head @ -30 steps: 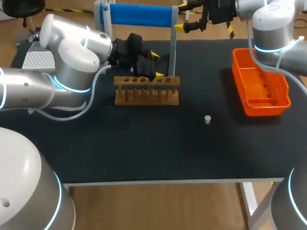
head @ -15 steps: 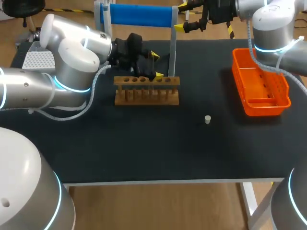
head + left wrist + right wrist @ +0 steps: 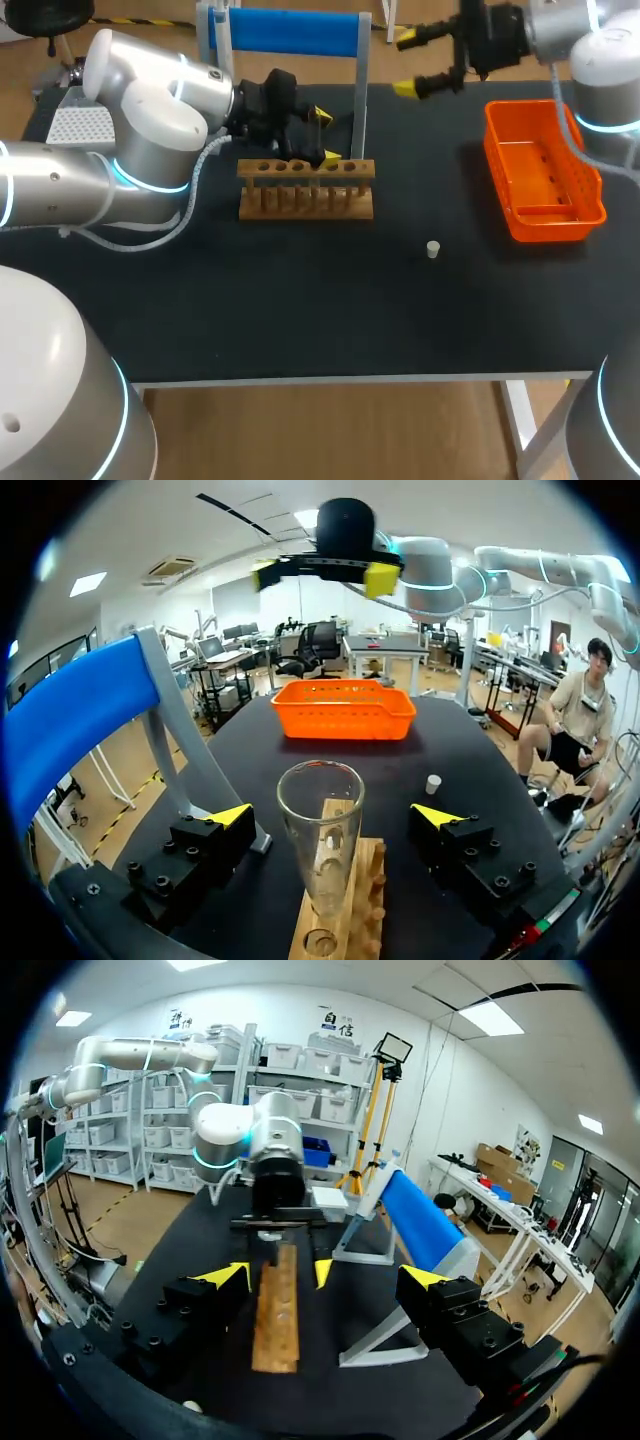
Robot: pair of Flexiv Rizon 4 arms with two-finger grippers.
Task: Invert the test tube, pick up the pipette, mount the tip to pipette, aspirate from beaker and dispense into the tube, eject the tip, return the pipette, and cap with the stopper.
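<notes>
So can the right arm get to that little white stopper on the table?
Probably yes. The stopper stands alone on the table with nothing over or beside it. The right gripper is open and empty, and the orange basket sits off to one side.

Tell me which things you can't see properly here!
- Test tube: in the head view, the clear glass is hard to pick out at the left gripper.
- Stopper: too small in every view to show its shape.
- Orange basket: in the left wrist view, its near wall hides the inside.
- Pipette and beaker: not in any view.
</notes>
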